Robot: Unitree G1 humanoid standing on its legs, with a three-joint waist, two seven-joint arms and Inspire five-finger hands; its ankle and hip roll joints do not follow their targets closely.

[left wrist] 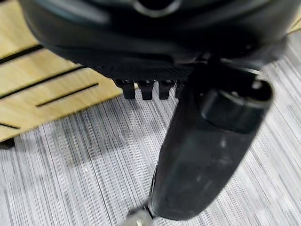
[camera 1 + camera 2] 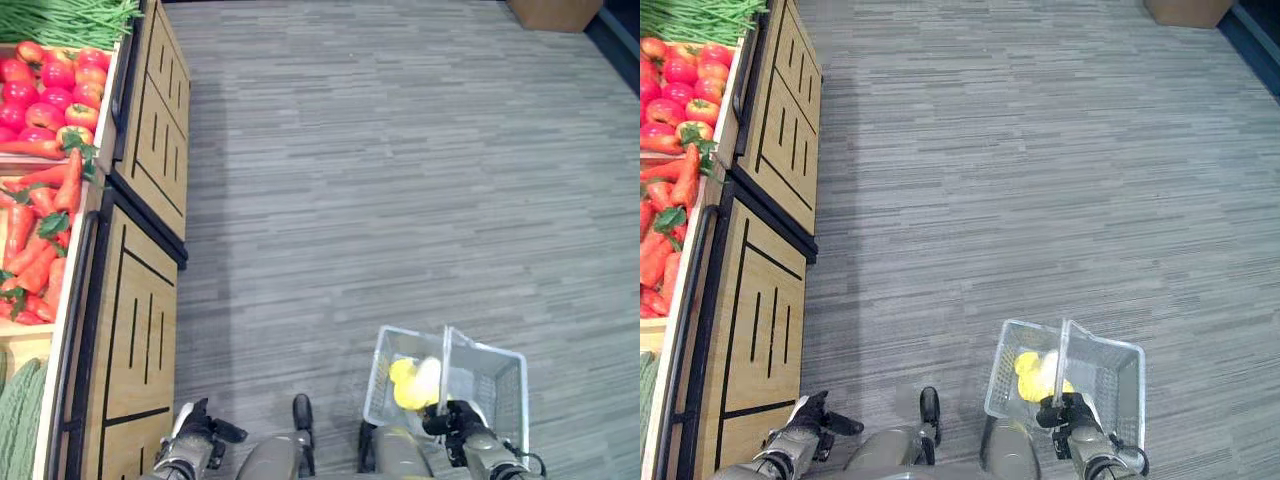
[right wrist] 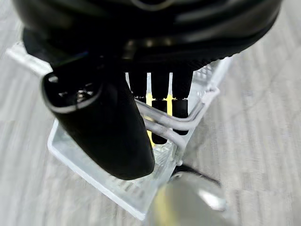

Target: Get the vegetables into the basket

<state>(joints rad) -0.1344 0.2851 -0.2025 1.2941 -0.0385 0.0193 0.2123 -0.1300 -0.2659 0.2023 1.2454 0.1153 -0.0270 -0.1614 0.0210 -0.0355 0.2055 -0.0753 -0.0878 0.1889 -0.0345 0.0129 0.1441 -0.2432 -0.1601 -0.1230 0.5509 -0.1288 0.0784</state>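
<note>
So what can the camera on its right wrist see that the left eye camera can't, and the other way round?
Right wrist view: the right hand from close up, its fingers curled around the basket's handles. Left eye view: the produce stand with tomatoes and carrots, and the left hand low beside it. Both: the clear basket with something yellow inside.

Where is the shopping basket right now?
The basket hangs low on the robot's right side over the grey floor, its handle held in the right hand, with something yellow inside, away from the vegetable stand.
</note>
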